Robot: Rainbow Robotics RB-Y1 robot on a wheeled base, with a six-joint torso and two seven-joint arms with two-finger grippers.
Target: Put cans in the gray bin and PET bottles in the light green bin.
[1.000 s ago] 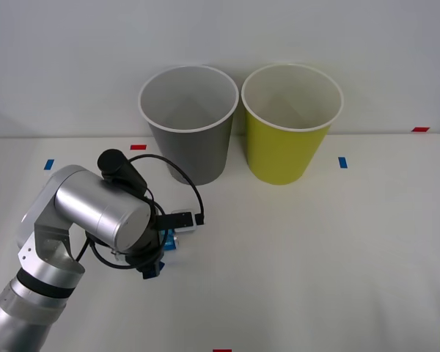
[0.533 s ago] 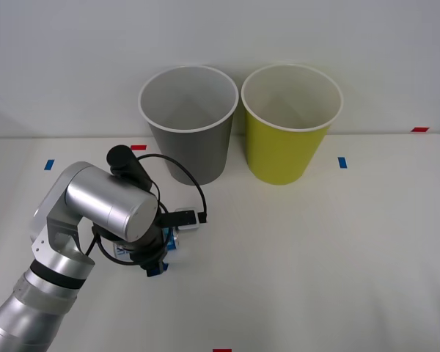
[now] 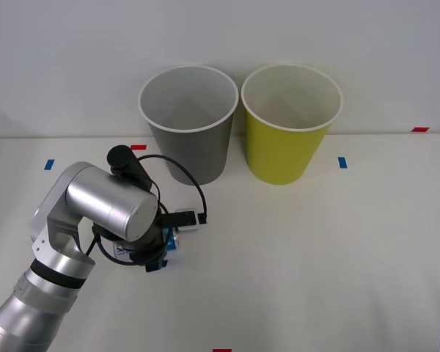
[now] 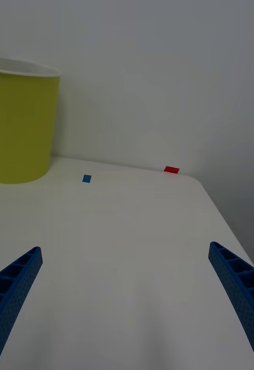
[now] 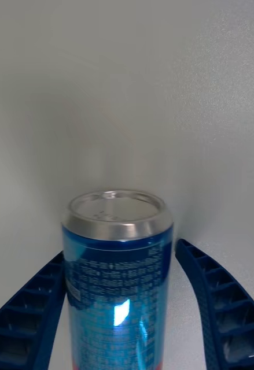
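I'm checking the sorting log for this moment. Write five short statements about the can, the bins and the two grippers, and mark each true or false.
1. The blue drink can sits between the fingers of the left gripper. True.
2. The can already lies inside the gray bin. False: it is low over the table, in front of and to the left of that bin.
3. The gray bin stands to the left of the light green bin. True.
4. The right gripper holds a bottle. False: its jaws are wide open with nothing between them.
5. The right gripper is above the light green bin. False: it waits at the table's near right corner, well away from that bin.
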